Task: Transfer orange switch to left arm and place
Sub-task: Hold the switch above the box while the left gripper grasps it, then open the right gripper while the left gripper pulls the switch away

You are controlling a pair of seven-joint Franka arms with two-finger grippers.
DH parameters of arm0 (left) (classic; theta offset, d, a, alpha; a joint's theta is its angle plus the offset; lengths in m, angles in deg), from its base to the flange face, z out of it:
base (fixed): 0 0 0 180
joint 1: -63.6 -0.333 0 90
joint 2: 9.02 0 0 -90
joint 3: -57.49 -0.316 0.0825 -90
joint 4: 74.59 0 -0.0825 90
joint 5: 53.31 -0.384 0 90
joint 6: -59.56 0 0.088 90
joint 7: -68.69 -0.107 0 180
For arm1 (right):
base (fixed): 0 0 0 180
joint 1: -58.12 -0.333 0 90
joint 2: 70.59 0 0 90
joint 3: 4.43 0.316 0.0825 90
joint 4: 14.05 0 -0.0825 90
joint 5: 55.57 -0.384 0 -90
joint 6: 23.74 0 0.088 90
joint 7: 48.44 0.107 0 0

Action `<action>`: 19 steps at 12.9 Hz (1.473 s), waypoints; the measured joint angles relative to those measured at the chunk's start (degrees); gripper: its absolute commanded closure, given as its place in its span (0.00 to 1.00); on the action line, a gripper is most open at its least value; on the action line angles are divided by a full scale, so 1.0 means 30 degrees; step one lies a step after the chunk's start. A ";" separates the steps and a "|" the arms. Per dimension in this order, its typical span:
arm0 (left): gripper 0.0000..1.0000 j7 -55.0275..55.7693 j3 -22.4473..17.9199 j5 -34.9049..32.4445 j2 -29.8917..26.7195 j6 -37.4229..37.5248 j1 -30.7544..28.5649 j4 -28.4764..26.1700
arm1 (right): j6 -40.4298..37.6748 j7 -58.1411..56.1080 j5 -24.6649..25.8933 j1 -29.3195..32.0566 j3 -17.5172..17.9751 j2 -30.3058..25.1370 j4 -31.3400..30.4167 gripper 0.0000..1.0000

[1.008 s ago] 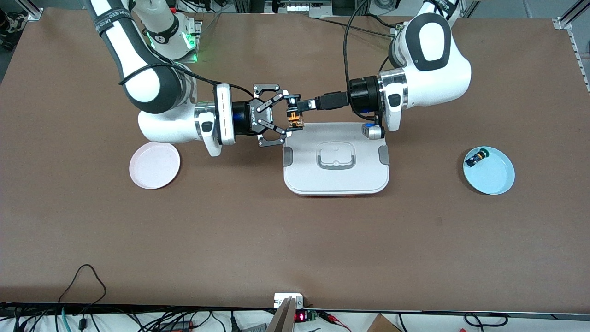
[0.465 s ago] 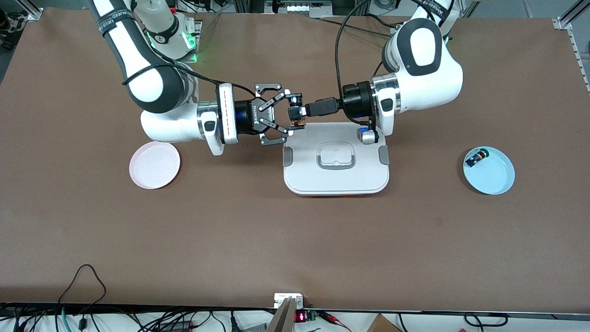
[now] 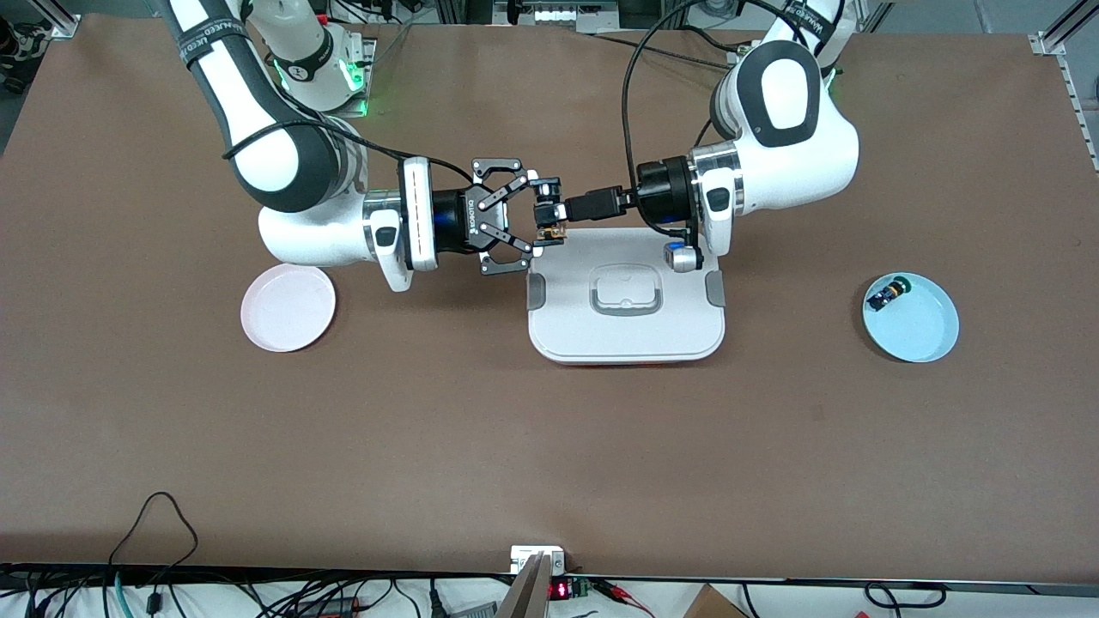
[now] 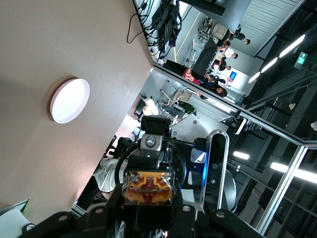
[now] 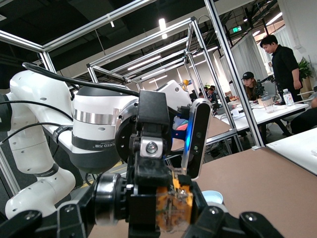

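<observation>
The orange switch (image 3: pixel 547 230) hangs in the air over the edge of the white box (image 3: pixel 627 335) that lies toward the robots' bases. My left gripper (image 3: pixel 548 215) is shut on it. In the left wrist view the switch's orange-and-brass end (image 4: pixel 147 187) shows between my left gripper's (image 4: pixel 147 201) jaws. My right gripper (image 3: pixel 532 215) faces the left one, its fingers also shut on the switch. In the right wrist view the switch (image 5: pixel 173 208) is held between my right gripper's (image 5: pixel 171 220) jaws.
A pink plate (image 3: pixel 288 307) lies toward the right arm's end of the table and also shows in the left wrist view (image 4: pixel 69 100). A blue plate (image 3: pixel 923 330) toward the left arm's end holds a small black switch (image 3: pixel 884 296).
My left arm has shifted toward the right gripper, and its gripper has closed on the switch. The right gripper has stayed shut on the switch and almost still.
</observation>
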 measured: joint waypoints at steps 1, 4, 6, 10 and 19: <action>1.00 -0.0007 0.0000 0.0000 -0.0003 0.0000 0.0000 0.0002 | 0.0008 -0.0003 0.0000 -0.0002 0.0001 -0.0005 0.0001 0.00; 1.00 -0.0372 -0.0056 -0.0497 -0.0067 0.0000 -0.0044 0.0007 | 0.0081 0.0042 -0.0002 0.0000 0.0001 -0.0005 -0.0008 0.00; 1.00 -0.0374 -0.0111 -0.1228 -0.0118 0.0352 -0.0266 -0.0021 | 0.0103 0.0051 -0.0002 0.0000 0.0002 -0.0005 -0.0010 0.00; 1.00 -0.0317 -0.0252 -0.6771 -0.0581 0.3743 -0.2661 -0.0856 | 0.0104 0.0069 -0.0002 0.0027 -0.0019 -0.0004 -0.0019 0.00; 1.00 -0.0691 -0.4080 -2.3492 -0.0514 0.9588 -0.6821 -0.1443 | 0.0056 0.1706 0.0058 0.0222 -0.0405 -0.0063 -0.1116 0.00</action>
